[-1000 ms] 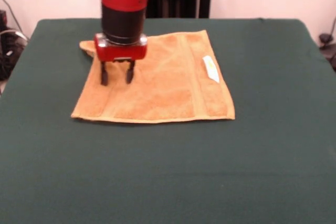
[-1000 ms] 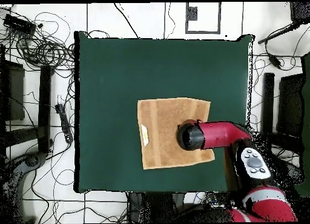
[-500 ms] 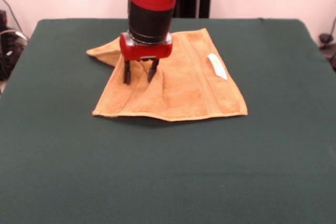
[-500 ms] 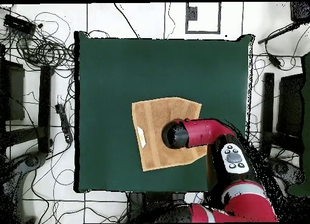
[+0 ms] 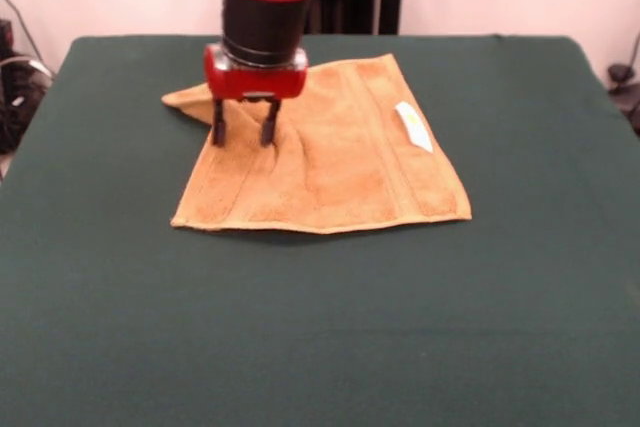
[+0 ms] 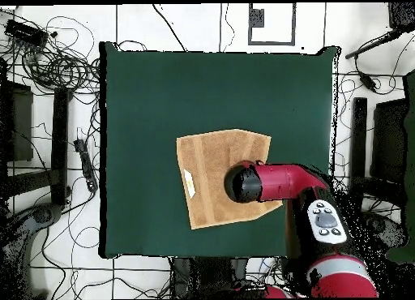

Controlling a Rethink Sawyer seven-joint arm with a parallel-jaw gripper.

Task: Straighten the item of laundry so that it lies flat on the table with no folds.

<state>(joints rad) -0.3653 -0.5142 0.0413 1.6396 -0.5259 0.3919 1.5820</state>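
The golden-orange towel (image 5: 345,162) lies spread on the dark green table (image 5: 300,337), left of centre towards the far side. Its far left corner is drawn out into a point and a low wrinkle runs near that corner. The white label (image 5: 413,127) shows on the right border band. My gripper (image 5: 243,134) points straight down over the towel's far left part, open, with the fingertips (image 5: 217,137) at the cloth's surface and nothing between them. In the overhead view the arm's end (image 6: 241,183) hides the gripper above the towel (image 6: 209,171); the label (image 6: 189,183) shows there too.
The green cloth extends widely in front of and beside the towel (image 6: 162,94), but only narrowly behind it. Cables and gear (image 6: 57,66) lie on the floor round the table. The arm's body (image 6: 328,224) hangs over the table's edge on the robot's side.
My gripper dragged the towel right in the front view, pulling its far left corner into a point, and has now moved back left. The towel has mostly stayed put since.
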